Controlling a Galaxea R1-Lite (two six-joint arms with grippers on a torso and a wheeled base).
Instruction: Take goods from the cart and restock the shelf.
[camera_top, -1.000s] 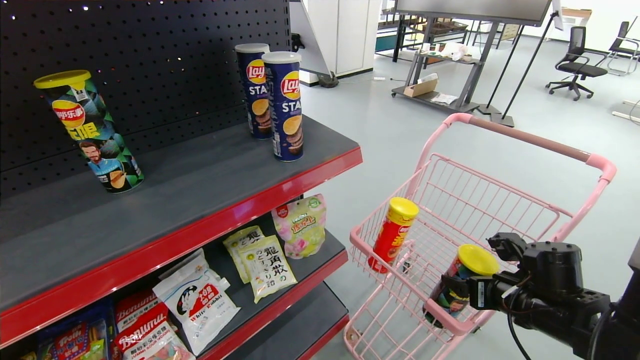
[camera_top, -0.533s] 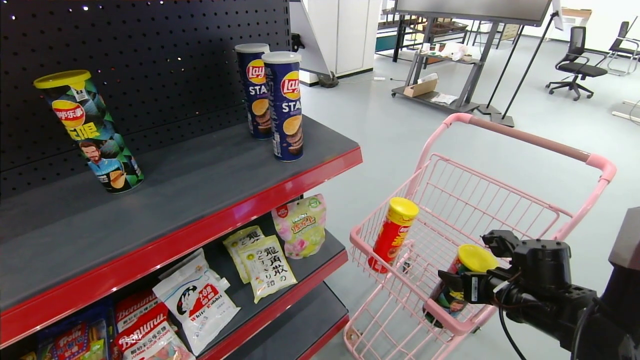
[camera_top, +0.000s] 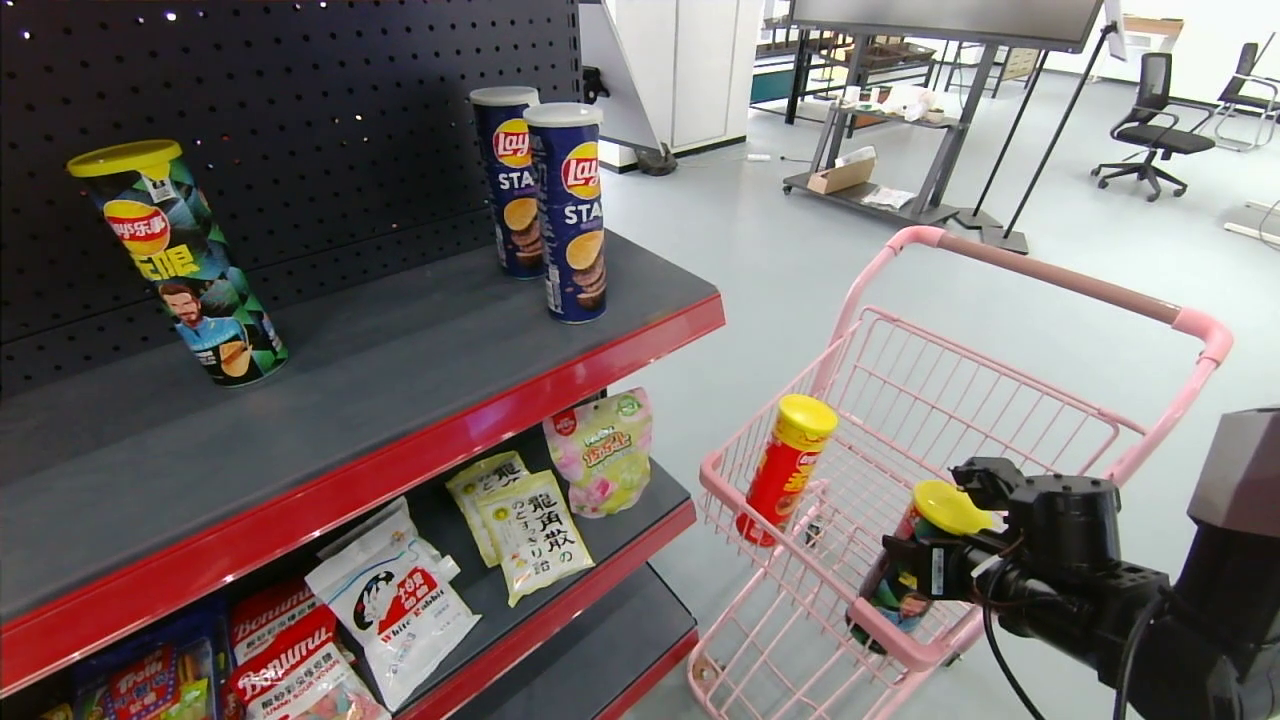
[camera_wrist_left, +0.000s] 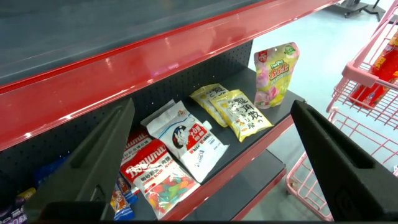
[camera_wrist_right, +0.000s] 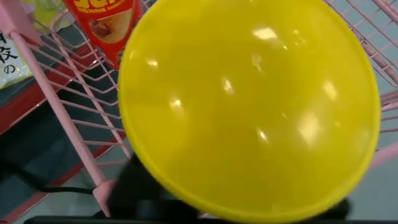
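inspecting the head view: found the pink cart (camera_top: 1050, 275) at 4 o'clock, standing on the floor just beside the shelf (camera_top: 400, 370) at 9 o'clock. noted two cans inside the cart. logged the green can (camera_top: 890, 595), yellow-lidded, at the 5 o'clock corner of the basket, leaning against the near rim. logged the red can (camera_top: 790, 465), also yellow-lidded, at 10 o'clock of the green can, tilted against the basket side nearest the shelf. placed the right claw (camera_top: 942, 512) at the green can's lid; cannot tell whether clenched on it or released. confirmed in the right wrist view: lid of the green can (camera_wrist_right: 249, 106) close under the camera, with the red can (camera_wrist_right: 102, 18) and the cart wires (camera_wrist_right: 56, 87) beyond it. found the left claw (camera_wrist_left: 211, 118) released, jaws wide apart with nothing between, held in front of the lower shelf level. recorded on the top shelf: two blue cans (camera_top: 570, 210), upright and touching, at 12 o'clock; one shelved can (camera_top: 185, 265), green with a yellow lid, well apart from them at 10 o'clock. recorded on the lower level: white bag (camera_top: 395, 600), yellow bags (camera_top: 530, 535) and pink-green bag (camera_top: 600, 450), set side by side near the front edge.
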